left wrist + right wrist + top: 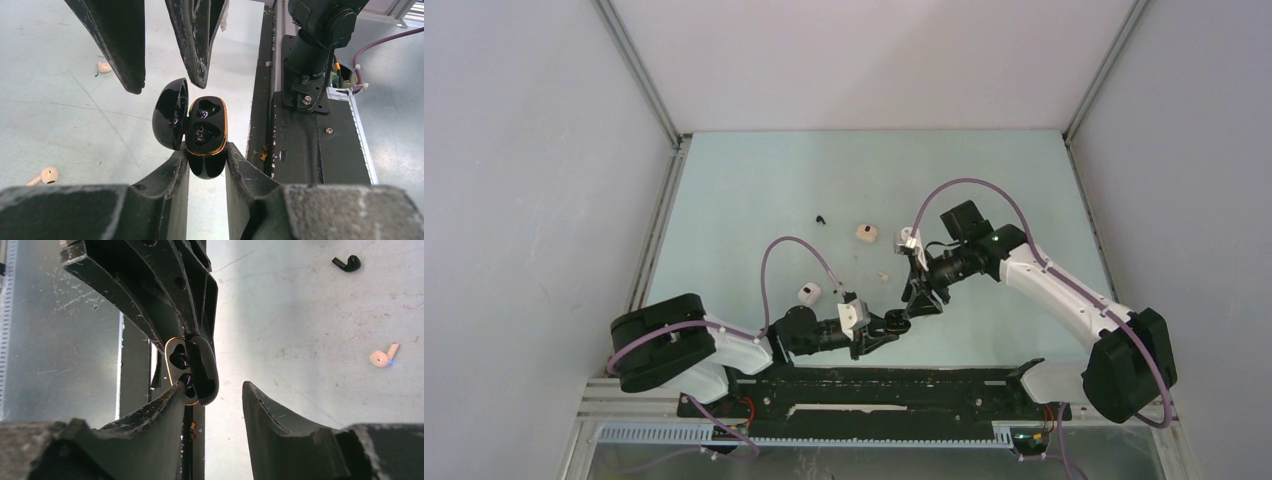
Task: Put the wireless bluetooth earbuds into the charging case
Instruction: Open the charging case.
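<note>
**Open case at risk of a knock**

Left fingers [231, 159] pinch the black case [206, 131] by its base, lid [170, 114] open. Right fingers [251, 392], parted and empty, flank that lid; a nudge could twist the case loose. Beige bud [382, 356] and black bud [348, 263] lie on the worktop [75, 125].

A pale mint-green matte surface [754, 190] fills the floor of the enclosure; in the wrist views it carries fine scratches, faint scuffs and small dark specks. Plain white panels close it in: a back wall [864, 60], a left wall [514, 200] and a right wall [1194, 180]. Silver aluminium frame rails [639, 70] run along the joins where the walls meet. Along the near edge lies a long flat black metal mounting plate [874, 385], scratched and dotted with white chips, with a small round screw [329, 131] in it. Just beyond it, at the very edge, runs a white slotted plastic cable duct [654, 433].
</note>
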